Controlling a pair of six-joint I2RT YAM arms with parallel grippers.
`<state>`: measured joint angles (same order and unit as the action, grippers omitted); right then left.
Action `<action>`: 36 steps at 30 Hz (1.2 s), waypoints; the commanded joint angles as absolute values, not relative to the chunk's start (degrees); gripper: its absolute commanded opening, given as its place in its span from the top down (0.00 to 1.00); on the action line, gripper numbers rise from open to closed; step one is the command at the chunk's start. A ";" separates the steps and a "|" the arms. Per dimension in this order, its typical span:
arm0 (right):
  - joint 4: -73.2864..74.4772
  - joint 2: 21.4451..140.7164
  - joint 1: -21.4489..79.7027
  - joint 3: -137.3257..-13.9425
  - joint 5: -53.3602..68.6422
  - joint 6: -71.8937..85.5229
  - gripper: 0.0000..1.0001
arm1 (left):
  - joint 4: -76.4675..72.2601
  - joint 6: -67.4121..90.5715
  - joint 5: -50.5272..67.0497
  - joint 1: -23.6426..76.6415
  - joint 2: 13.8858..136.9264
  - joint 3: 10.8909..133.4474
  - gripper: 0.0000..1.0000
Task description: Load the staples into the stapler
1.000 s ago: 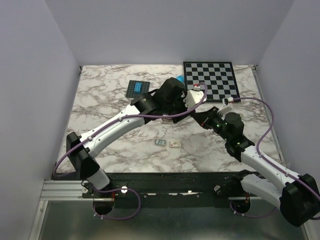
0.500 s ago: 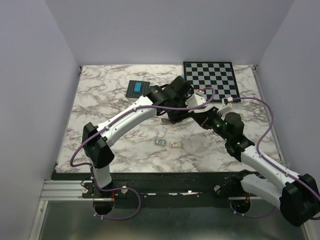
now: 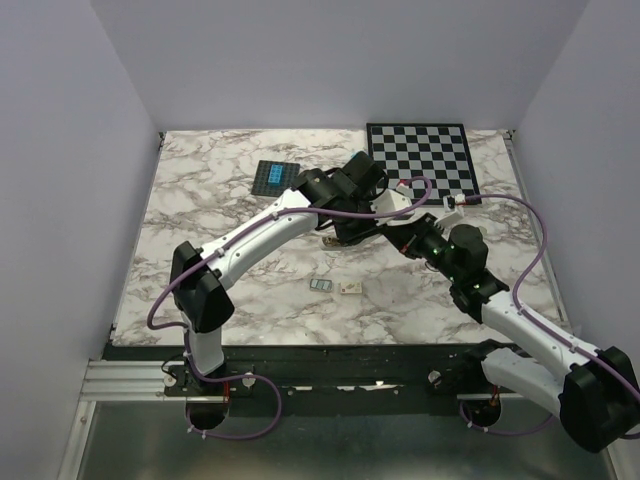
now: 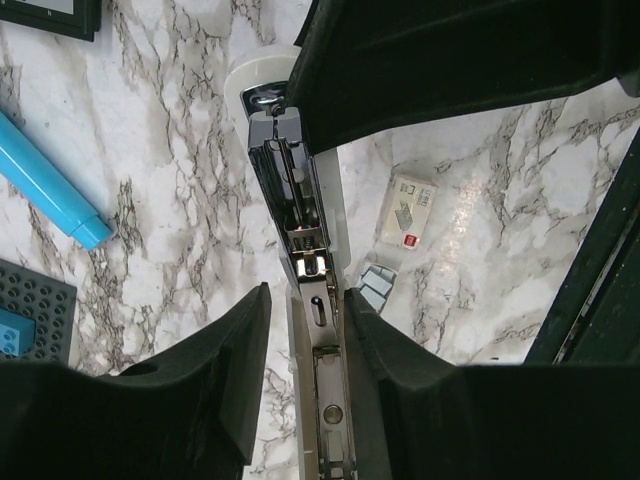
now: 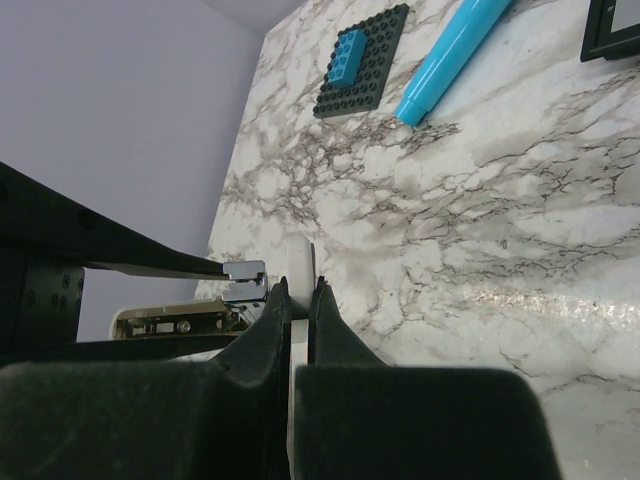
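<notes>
Marble table (image 3: 200, 200) lies under the stapler (image 4: 300, 200), clenched in the right gripper (image 5: 297, 290). Left gripper (image 4: 306, 292) straddles its rail, jaws parted.

The stapler is held above the middle of the table (image 3: 200, 230); on the table lie the staples (image 3: 321, 285) and a small box (image 3: 350, 288) side by side just in front of it, staples on the left, a studded plate (image 3: 276, 176) carrying 1 brick (image 5: 350, 50) behind on the left, a pen (image 5: 455, 55) between that plate and the checkerboard (image 3: 420, 160) at the back right.
</notes>
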<state>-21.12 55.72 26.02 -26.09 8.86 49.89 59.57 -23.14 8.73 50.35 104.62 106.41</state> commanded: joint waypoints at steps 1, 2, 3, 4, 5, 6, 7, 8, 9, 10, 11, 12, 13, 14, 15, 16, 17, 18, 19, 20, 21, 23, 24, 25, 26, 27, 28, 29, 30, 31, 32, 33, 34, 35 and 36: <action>-24.26 56.16 25.84 -26.89 10.37 50.19 0.99 | 61.00 -23.91 10.28 50.10 105.73 108.11 0.58; -24.34 56.34 25.84 -26.89 10.37 50.19 0.99 | 61.17 -23.99 10.46 50.10 105.91 108.11 0.59; -24.35 56.42 25.84 -26.89 10.46 50.27 0.99 | 61.43 -23.99 10.55 50.10 106.00 108.11 0.61; -24.52 56.51 25.84 -26.89 10.63 50.36 0.99 | 61.61 -23.99 10.37 50.10 106.17 108.19 0.63; -24.52 56.60 25.84 -26.89 10.63 50.45 0.99 | 61.79 -23.91 10.28 50.10 106.52 108.28 0.63; -24.61 56.60 25.84 -26.89 10.55 50.45 0.99 | 61.96 -23.99 10.20 50.10 106.44 108.28 0.65; -24.61 56.60 25.84 -26.89 10.55 50.45 0.99 | 62.05 -23.99 10.11 50.10 106.52 108.28 0.67; -24.52 56.69 25.84 -26.81 10.63 50.36 0.99 | 62.14 -24.08 10.11 50.10 106.61 108.28 0.71; -24.52 56.69 25.84 -26.89 10.55 50.45 0.99 | 62.31 -24.17 10.11 50.01 106.61 108.37 0.73; -24.52 56.86 25.84 -26.89 10.63 50.45 0.99 | 62.40 -24.17 10.11 50.01 106.52 108.37 0.77; -24.61 56.95 25.84 -26.81 10.72 50.45 0.99 | 62.49 -24.34 10.11 49.92 106.52 108.37 0.85; -24.61 56.95 25.84 -26.81 10.64 50.54 0.99 | 62.66 -24.52 10.11 49.75 106.52 108.28 0.90; -24.78 57.04 25.84 -26.72 10.63 50.54 0.99 | 62.84 -24.61 10.02 49.57 106.61 108.28 0.95; -24.70 57.13 25.84 -26.63 10.63 50.54 0.99 | 62.93 -24.87 9.93 49.31 106.52 108.11 1.00; -24.70 57.22 25.84 -26.63 10.72 50.45 0.99 | 63.02 -25.05 9.50 49.13 106.35 107.76 1.00; -24.78 57.30 25.84 -26.46 10.90 50.36 0.99 | 63.19 -25.14 9.32 48.61 106.35 107.58 1.00; -24.87 57.65 25.84 -26.46 11.07 50.36 0.98 | 63.28 -25.31 9.14 48.34 106.26 107.40 1.00; -24.96 57.83 25.84 -26.46 11.60 50.27 0.96 | 63.37 -25.75 8.62 48.08 106.17 106.97 1.00; -25.31 58.01 25.84 -26.37 11.95 50.10 0.92 | 63.89 -26.36 8.35 47.47 106.17 106.70 1.00; -25.49 58.18 25.75 -26.28 12.21 50.01 0.83 | 64.16 -26.89 8.09 47.20 106.08 106.35 1.00; -25.66 58.53 25.84 -26.19 12.74 49.92 0.78 | 64.25 -27.42 7.74 46.85 106.08 105.56 1.00; -25.75 58.71 25.84 -25.84 13.09 49.66 0.65 | 65.12 -28.91 5.90 45.80 106.26 105.03 1.00; -25.75 58.80 25.84 -25.75 13.10 49.40 0.62 | 65.56 -29.26 5.28 45.44 106.52 104.68 1.00; -25.49 58.80 25.75 -25.58 12.92 49.22 0.59 | 66.44 -29.62 4.49 45.00 106.70 104.59 1.00; -25.40 58.80 25.84 -25.40 12.92 49.31 0.54 | 66.71 -29.88 4.31 43.96 107.05 104.42 1.00; -25.31 58.89 25.84 -25.14 12.48 49.39 0.52 | 67.14 -30.06 4.22 43.60 107.31 103.89 1.00; -24.96 58.63 25.84 -24.96 12.31 49.39 0.50 | 67.24 -30.41 3.96 43.07 107.31 103.45 1.00; -24.79 58.54 25.84 -24.61 12.04 49.22 0.49 | 67.41 -31.80 3.08 42.81 107.40 103.01 1.00; -24.52 58.54 25.93 -24.44 11.52 49.13 0.48 | 67.41 -32.51 2.47 42.28 107.40 102.40 1.00; -24.26 58.45 25.84 -24.35 11.25 48.96 0.48 | 67.41 -33.39 1.76 42.01 107.49 101.09 1.00; -24.08 58.53 25.84 -24.00 11.08 48.78 0.47 | 67.41 -34.62 0.45 41.84 107.75 100.47 1.00; -24.00 58.54 25.84 -23.91 10.73 48.52 0.47 | 67.41 -35.41 0.44 41.40 108.10 99.85 1.00; -23.82 58.54 25.84 -23.73 10.46 48.52 0.47 | 67.33 -35.94 -0.95 41.14 108.37 98.80 1.00; -23.73 58.54 25.84 -23.47 10.46 48.43 0.47 | 67.32 -36.38 -1.58 40.87 109.24 98.35 1.00; -23.73 58.54 25.84 -23.12 10.02 48.25 0.47 | 67.32 -36.91 -2.97 40.78 109.86 98.09 1.00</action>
